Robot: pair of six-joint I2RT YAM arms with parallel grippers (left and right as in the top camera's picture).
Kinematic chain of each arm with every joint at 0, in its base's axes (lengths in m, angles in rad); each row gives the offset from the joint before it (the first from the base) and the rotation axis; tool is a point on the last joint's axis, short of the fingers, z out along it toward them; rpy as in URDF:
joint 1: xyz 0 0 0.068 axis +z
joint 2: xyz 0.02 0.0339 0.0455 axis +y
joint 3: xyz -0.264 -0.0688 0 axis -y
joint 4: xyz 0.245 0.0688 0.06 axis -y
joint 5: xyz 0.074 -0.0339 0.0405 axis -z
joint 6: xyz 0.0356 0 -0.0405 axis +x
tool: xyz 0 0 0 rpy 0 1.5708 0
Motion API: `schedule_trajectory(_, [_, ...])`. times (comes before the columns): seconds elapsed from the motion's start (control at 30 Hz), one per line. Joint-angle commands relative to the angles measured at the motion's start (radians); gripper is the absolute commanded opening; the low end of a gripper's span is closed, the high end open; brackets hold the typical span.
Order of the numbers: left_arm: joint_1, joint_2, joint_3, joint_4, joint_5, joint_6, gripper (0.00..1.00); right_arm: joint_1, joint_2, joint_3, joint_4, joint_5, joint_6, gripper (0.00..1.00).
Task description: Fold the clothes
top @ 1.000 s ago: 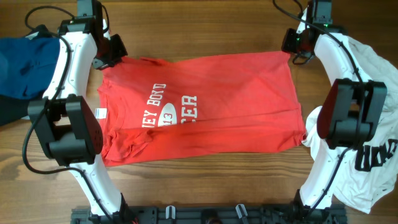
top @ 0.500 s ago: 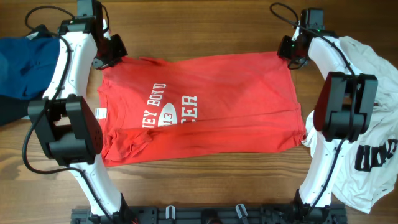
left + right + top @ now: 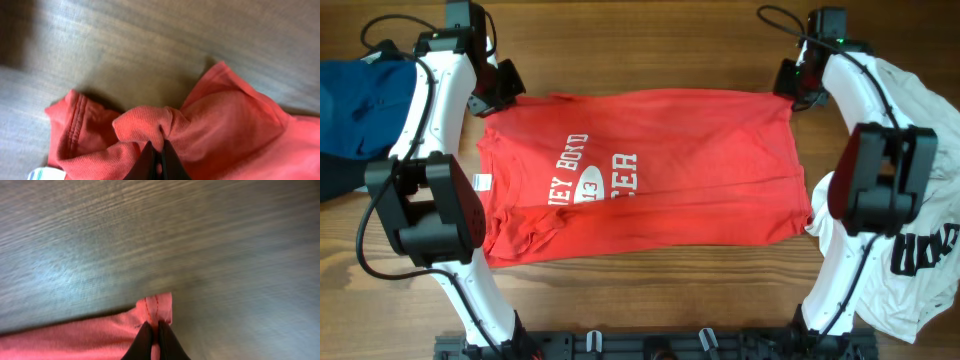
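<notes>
Overhead: nearest the arm bases, the red T-shirt point(image 3: 650, 190) lies spread flat on the wood table point(image 3: 650, 300), its near hem rumpled at the left corner. White print sits left of centre (letters only partly readable), and there is a small white label point(image 3: 480, 181) at the shirt's left edge. A white garment point(image 3: 920, 200) is heaped on the right, touching the shirt's near right corner. A blue garment point(image 3: 355, 100) is on the far left, apart from the shirt. At the far edge, the left gripper point(image 3: 498, 92) is on the far left corner and the right gripper point(image 3: 792, 85) is on the far right corner. Left wrist: fingers pressed together on a bunched wad of red fabric, with a stitched edge showing to its left. Right wrist: fingers pinching the stitched hem corner, bare wood beyond.
</notes>
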Motion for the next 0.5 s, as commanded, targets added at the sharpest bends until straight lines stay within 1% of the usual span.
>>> schedule_trajectory(0.0, [0.000, -0.021, -0.006, -0.048, -0.026, -0.009, 0.04, -0.005, -0.100, 0.035, -0.065, 0.075, -0.008, 0.04])
schedule_trajectory(0.07, [0.000, -0.021, -0.006, -0.108, -0.026, -0.009, 0.04, -0.006, -0.142, 0.035, -0.131, 0.074, 0.011, 0.04])
schedule_trajectory(0.13, [0.000, -0.021, -0.006, -0.152, -0.026, -0.009, 0.04, -0.006, -0.168, 0.035, -0.177, 0.074, 0.010, 0.04])
schedule_trajectory(0.2, [0.000, -0.021, -0.006, -0.212, -0.021, -0.010, 0.04, -0.006, -0.188, 0.035, -0.258, 0.074, -0.002, 0.04])
schedule_trajectory(0.23, [0.000, -0.021, -0.006, -0.248, -0.015, -0.009, 0.04, -0.006, -0.189, 0.034, -0.307, 0.074, -0.003, 0.04])
schedule_trajectory(0.37, [0.000, -0.021, -0.006, -0.338, 0.024, -0.009, 0.04, -0.006, -0.189, 0.034, -0.417, 0.074, -0.018, 0.04])
schedule_trajectory(0.47, [0.000, -0.021, -0.006, -0.415, 0.027, -0.008, 0.04, -0.008, -0.189, 0.034, -0.489, 0.074, -0.019, 0.04])
